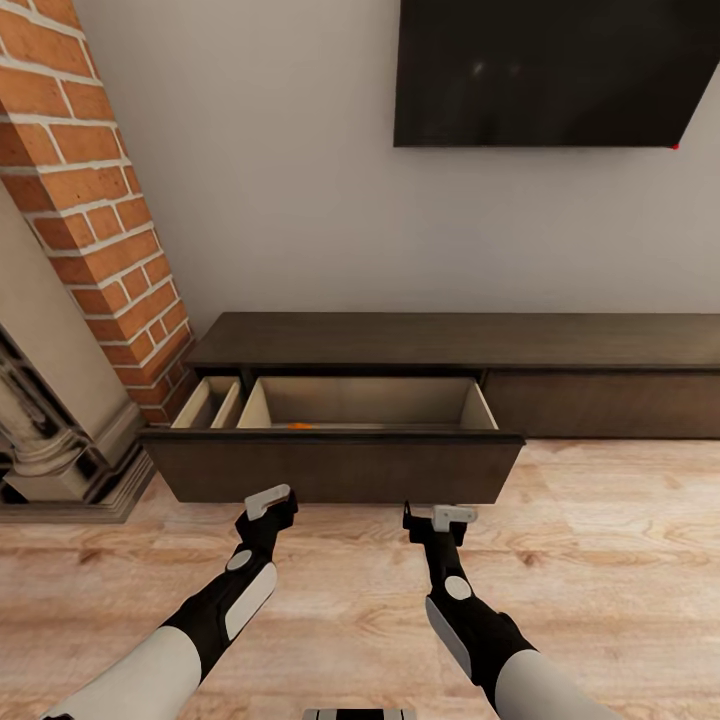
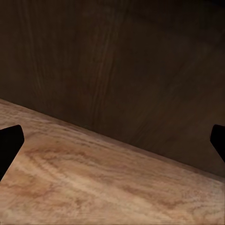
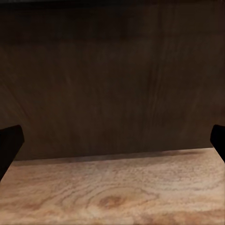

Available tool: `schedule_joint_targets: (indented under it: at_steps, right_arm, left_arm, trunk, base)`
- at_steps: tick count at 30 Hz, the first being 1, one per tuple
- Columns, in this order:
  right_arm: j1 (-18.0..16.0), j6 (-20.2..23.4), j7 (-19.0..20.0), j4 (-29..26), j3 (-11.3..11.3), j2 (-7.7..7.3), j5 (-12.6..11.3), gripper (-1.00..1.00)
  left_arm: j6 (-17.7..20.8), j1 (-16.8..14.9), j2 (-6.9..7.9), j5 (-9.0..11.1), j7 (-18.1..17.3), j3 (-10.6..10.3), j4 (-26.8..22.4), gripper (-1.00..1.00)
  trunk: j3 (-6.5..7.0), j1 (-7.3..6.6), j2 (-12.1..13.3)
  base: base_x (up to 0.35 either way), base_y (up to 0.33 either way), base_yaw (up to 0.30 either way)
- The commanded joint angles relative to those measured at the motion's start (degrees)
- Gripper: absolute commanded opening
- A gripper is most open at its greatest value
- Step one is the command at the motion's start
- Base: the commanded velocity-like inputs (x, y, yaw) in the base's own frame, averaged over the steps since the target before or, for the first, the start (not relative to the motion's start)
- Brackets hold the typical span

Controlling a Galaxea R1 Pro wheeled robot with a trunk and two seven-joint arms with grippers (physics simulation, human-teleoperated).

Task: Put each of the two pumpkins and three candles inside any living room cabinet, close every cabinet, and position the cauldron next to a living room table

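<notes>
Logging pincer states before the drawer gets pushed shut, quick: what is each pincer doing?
Left pincer: open, empty, facing the drawer front.
Right pincer: open, empty, facing the same front.

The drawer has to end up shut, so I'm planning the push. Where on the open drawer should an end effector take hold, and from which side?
Probably the drawer front, the wide flat dark panel facing the robot. No handle is visible on it, so pressing flat from the robot's side seems better than pinching. The left end effector and the right end effector, both open, already hang just before the panel, above the floor.
</notes>
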Motion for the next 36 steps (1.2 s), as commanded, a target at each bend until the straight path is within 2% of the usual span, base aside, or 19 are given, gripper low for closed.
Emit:
schedule_joint_targets:
  at_steps: [1, 12, 22, 29, 36]
  right_arm:
    - [-0.1, -0.3, -0.4, 0.0, 0.5, -0.05, -0.6, 1.0]
    - [-0.1, -0.3, -0.4, -0.3, 0.5, -0.04, -0.5, 1.0]
    - [-0.1, -0.4, -0.4, -0.5, 0.3, -0.01, -0.9, 1.0]
    - [0.0, -0.3, -0.4, -0.5, 0.2, 0.04, -1.0, 1.0]
    - [0.0, -0.3, -0.4, -0.5, 0.2, 0.05, -1.0, 1.0]
  left_arm:
    - [-0.8, -0.1, 0.06, 0.6, 0.4, -0.5, 0.1, 1.0]
    - [-2.1, -0.1, 0.06, -0.3, 0.4, -0.9, 0.4, 1.0]
    - [-2.2, -0.1, 0.06, -0.6, 0.4, -0.9, 0.5, 1.0]
    - [-2.2, -0.1, -0.02, -0.7, -0.2, -0.7, 3.6, 1.0]
    - [-2.5, -0.1, -0.03, -0.7, -0.3, -0.6, 4.3, 1.0]
  trunk:
    - [-0.04, -0.01, 0.0]
    - [-0.04, -0.01, 0.0]
    - [-0.04, -0.01, 0.0]
    - [-0.04, -0.01, 0.0]
    - [-0.04, -0.01, 0.0]
  base:
    - [0.0, 0.0, 0.0]
    - [0.119, 0.0, 0.0]
    - [0.015, 0.0, 0.0]
    - [0.075, 0.0, 0.0]
    - [0.13, 0.0, 0.0]
